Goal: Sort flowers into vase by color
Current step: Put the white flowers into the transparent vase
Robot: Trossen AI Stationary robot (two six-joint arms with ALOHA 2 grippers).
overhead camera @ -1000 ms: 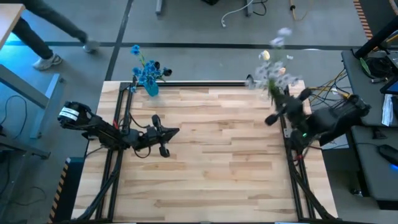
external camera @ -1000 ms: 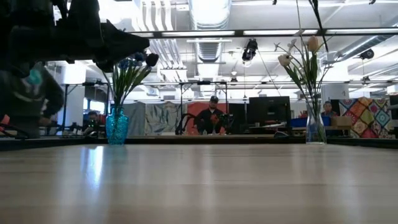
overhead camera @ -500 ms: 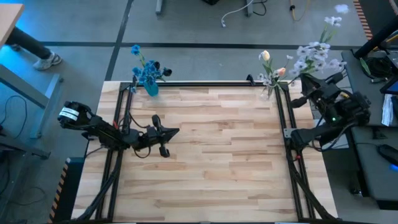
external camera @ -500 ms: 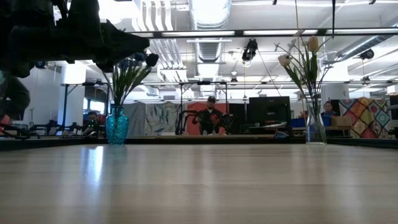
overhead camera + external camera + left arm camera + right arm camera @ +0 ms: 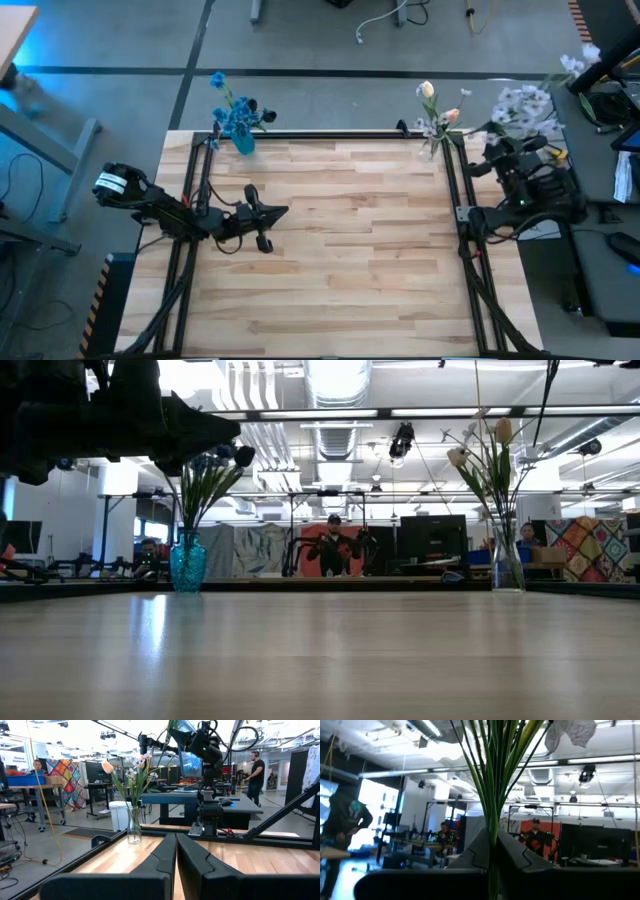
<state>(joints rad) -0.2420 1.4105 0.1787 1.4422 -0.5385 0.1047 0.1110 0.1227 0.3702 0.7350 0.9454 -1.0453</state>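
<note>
- The tabletop lay bare across its middle; the vases stood at its far corners, which kept the sorting ends well apart.
- The right arm reached out past the right edge of the tabletop, its end effector clenched on a bunch of pale white-lilac flowers; the right wrist view showed the green stems pinched between the fingers, so the bunch rode upright and off the tabletop, probably in transit to a vase.
- The left arm waited low at the left side, its end effector clamped shut on nothing, likely parked out of the way.
- The blue vase at the far left corner held blue blossoms together with a few dark, nearly black ones.
- The clear vase at the far right corner held peach-yellow tulip buds with a few pale sprigs.
</note>
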